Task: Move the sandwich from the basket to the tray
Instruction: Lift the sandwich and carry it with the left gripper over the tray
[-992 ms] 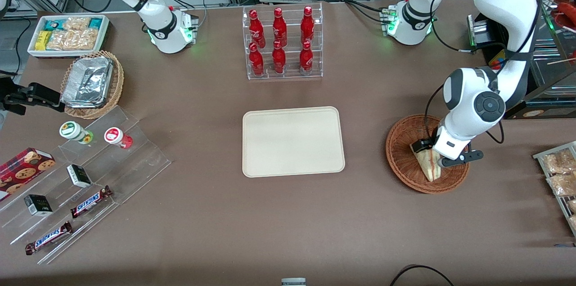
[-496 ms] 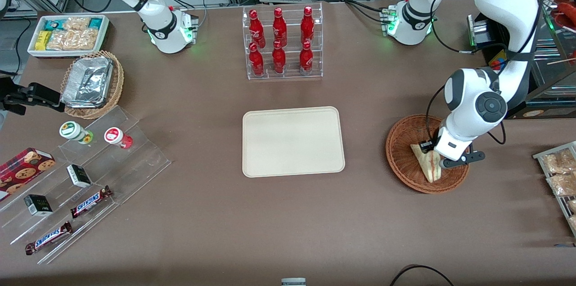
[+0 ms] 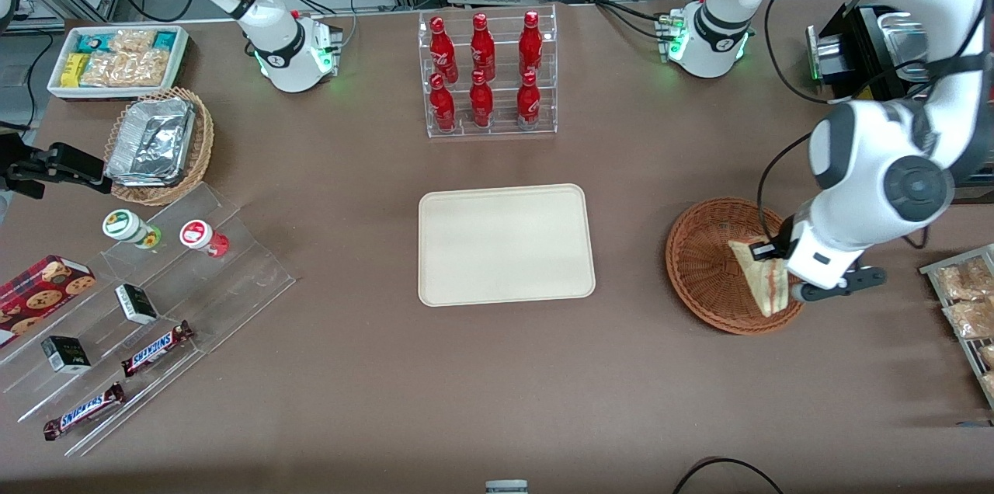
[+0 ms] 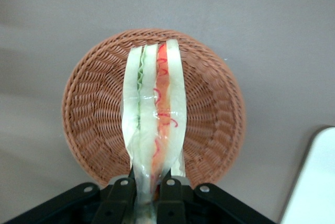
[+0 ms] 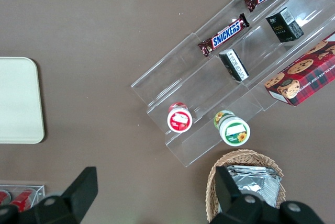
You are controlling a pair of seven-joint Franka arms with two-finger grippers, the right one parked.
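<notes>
The left arm's end effector (image 4: 145, 190) is clamped on the sandwich (image 4: 154, 119), fingers tight against both bread faces. The sandwich hangs lifted above the basket (image 4: 94, 124), over its middle. The tray (image 3: 505, 244) sits well apart on the tabletop (image 3: 373, 370).

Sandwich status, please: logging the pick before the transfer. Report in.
Hand shut on sandwich, above basket. Sandwich lifted clear of the weave, hanging edge-down. Tray bare, open table between basket and tray.
</notes>
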